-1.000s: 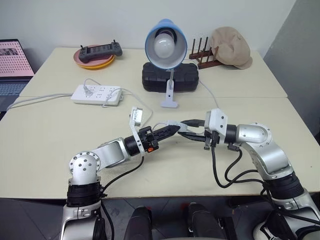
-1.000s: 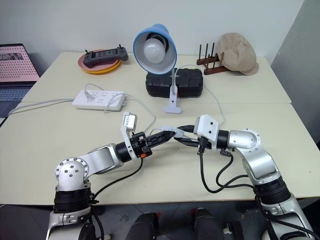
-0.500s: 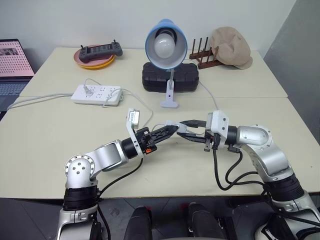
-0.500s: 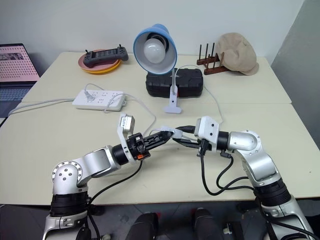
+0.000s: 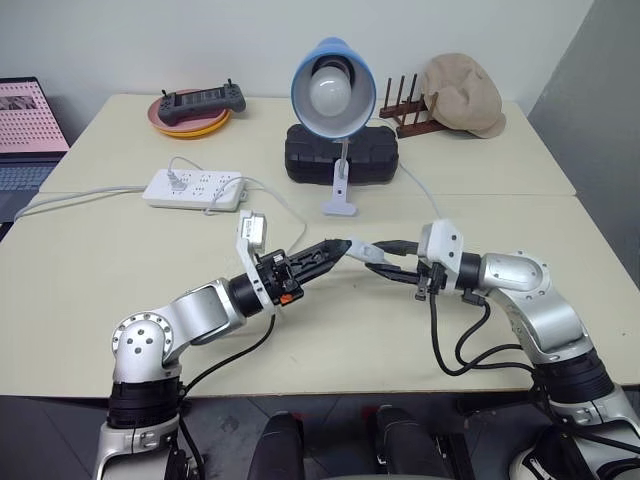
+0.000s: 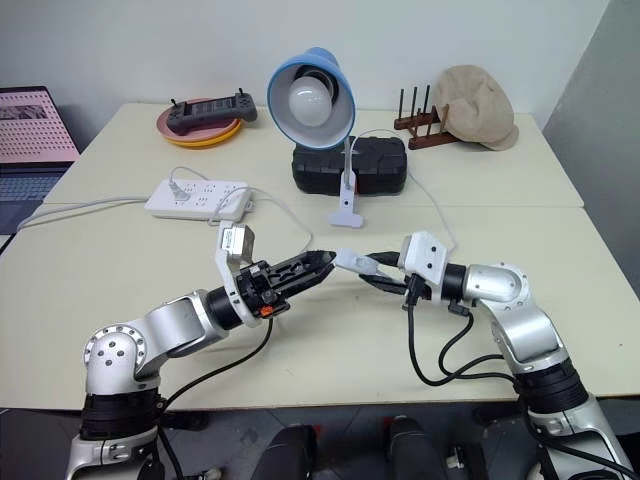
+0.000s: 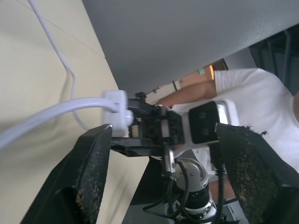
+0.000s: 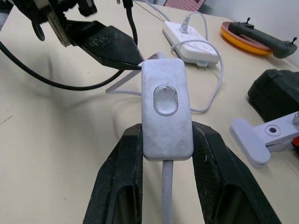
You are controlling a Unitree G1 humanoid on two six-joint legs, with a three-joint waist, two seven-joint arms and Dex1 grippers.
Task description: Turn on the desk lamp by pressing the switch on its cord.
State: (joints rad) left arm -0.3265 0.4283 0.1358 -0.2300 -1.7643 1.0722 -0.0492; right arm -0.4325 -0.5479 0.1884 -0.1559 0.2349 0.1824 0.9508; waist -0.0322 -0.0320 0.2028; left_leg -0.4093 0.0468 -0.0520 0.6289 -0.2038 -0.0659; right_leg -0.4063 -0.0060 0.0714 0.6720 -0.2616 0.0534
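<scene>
Switch (image 8: 167,114) clamped between right gripper (image 8: 163,154) fingers, held above table; left gripper (image 5: 335,246) fingers spread, tip touching switch's far end.

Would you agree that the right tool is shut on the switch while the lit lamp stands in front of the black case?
Not quite: the desk lamp is not lit; the left eye view shows its globe bulb dull white, with no glow. The rest holds: the right tool is shut on the switch, and the lamp stands in front of the black case.
</scene>
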